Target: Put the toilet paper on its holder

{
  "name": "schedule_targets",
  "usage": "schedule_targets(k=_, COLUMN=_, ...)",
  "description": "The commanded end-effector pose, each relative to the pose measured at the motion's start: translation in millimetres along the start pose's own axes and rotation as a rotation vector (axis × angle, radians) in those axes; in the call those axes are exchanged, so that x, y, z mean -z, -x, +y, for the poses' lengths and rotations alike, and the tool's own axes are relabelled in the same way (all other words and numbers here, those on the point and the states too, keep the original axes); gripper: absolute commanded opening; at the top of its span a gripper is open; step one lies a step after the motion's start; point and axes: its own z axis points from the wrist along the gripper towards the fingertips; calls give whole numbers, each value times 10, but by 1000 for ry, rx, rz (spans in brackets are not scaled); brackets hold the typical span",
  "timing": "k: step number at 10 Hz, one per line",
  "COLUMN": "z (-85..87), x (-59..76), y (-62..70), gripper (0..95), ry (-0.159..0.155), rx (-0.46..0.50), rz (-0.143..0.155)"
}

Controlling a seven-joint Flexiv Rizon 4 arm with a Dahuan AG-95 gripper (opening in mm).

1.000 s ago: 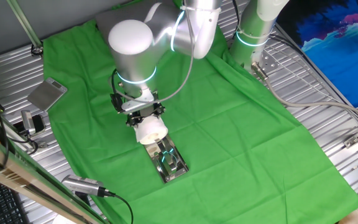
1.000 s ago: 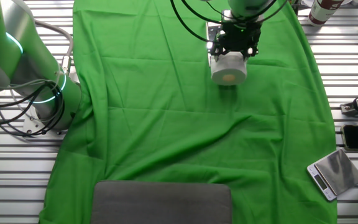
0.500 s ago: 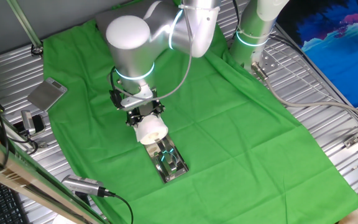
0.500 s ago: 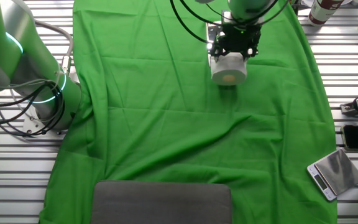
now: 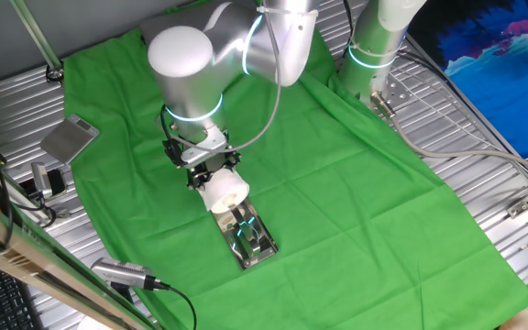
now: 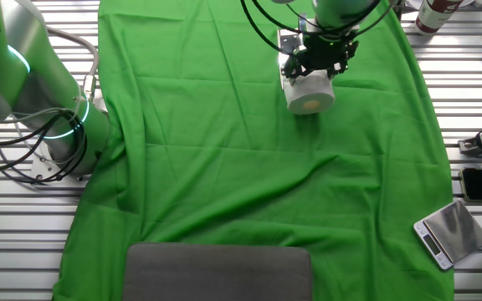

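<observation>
White paper fills my gripper (image 5: 211,174): the black fingers are clamped on the roll (image 5: 225,192) from above, and it hangs under the wrist, clear of the green cloth (image 5: 356,202) as far as I can judge. From the other fixed view the same gripper (image 6: 318,63) shows the roll (image 6: 310,94) end-on, its hollow core facing that camera, so I read the roll's long axis as lying roughly level, not upright.

What my next move turns on is the holder (image 5: 248,238). In one fixed view it lies flat on the cloth just beside the roll, down and to the right of it, the chrome plate running away from the gripper along much the same line as the roll's axis. The near end of the holder sits right under the roll's front face; whether paper and metal are touching I cannot tell from here. The bar looks close to lined up with the core, and the core's mouth is visible in this view. In the other view the holder is hidden behind the roll and gripper.

No containers are in play. Off the cloth lie a dull grey plate (image 5: 70,138) and a small scale (image 6: 451,232), both well apart from the work.
</observation>
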Motion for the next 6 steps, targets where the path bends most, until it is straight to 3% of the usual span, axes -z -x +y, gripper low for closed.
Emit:
schedule_targets(k=1, z=10, x=17, y=-5, gripper=0, ry=-11, rx=-26, rz=-7)
schedule_targets(k=6, z=-6, x=6, y=43, gripper=0, ry=-14, rx=-79, rz=-13)
